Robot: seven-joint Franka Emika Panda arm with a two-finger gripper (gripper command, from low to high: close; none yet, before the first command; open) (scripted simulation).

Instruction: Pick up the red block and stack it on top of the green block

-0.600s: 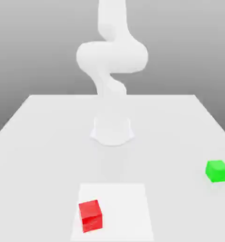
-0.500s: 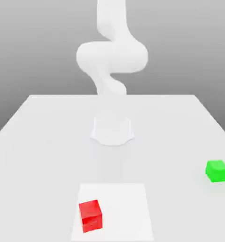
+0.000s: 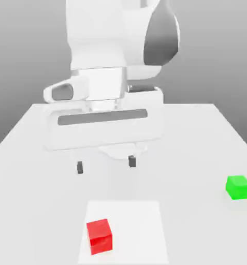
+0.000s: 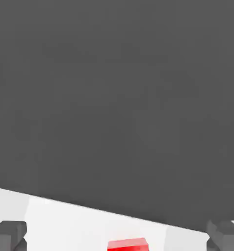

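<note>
the white arm (image 3: 120,36) hangs over the table (image 3: 32,155), with the wrist bent so the hand points down. the gripper (image 3: 105,164) is above the table, not touching it, with its two dark fingertips (image 3: 80,167) spread wide apart and nothing between them.

Red block (image 4: 128,244) and both fingertips (image 4: 8,234) cut off at hand view's edge.
</note>
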